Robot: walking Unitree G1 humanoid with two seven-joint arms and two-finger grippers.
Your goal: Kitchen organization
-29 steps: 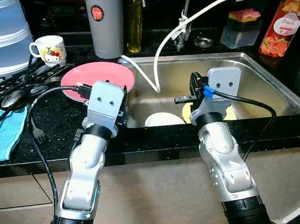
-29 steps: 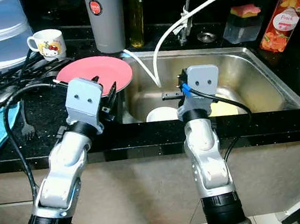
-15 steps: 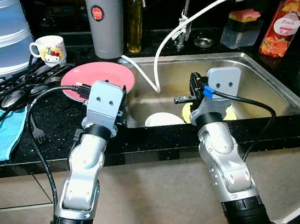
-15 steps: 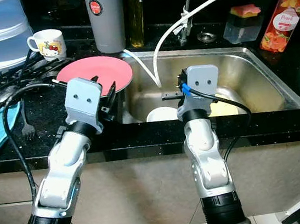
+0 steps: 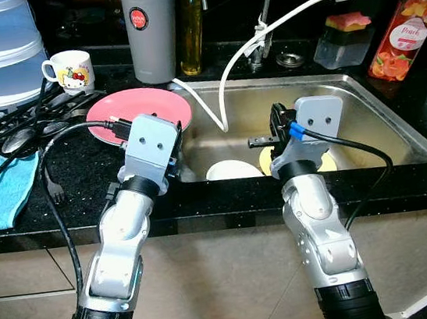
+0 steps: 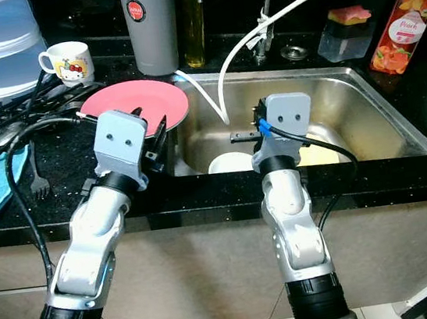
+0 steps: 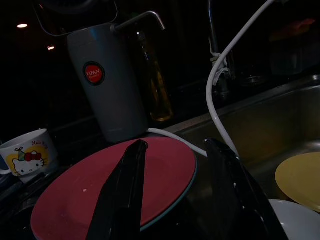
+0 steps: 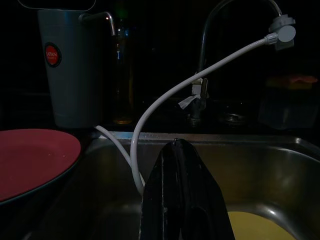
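The left end effector hangs with its fingers apart just short of the pink plate, which lies flat on the black desk beside the sink. One finger already crosses the plate's near rim in the left wrist view, so this looks like an approach to grip the plate by its edge, probably to carry it into the sink.

The right end effector has its fingers pressed together on nothing and is poised over the sink basin, above the near wall, likely waiting its turn. Below and just beyond it lie one white dish and one yellow plate, side by side on the sink floor.

Beyond the left end effector stand one grey thermos and one oil bottle, with one cartoon mug off to its left. A heap of dark cutlery lies left of the pink plate; its pieces are too tangled to count. One white hose runs from the tap into the sink. One soap dispenser stands far to the right.
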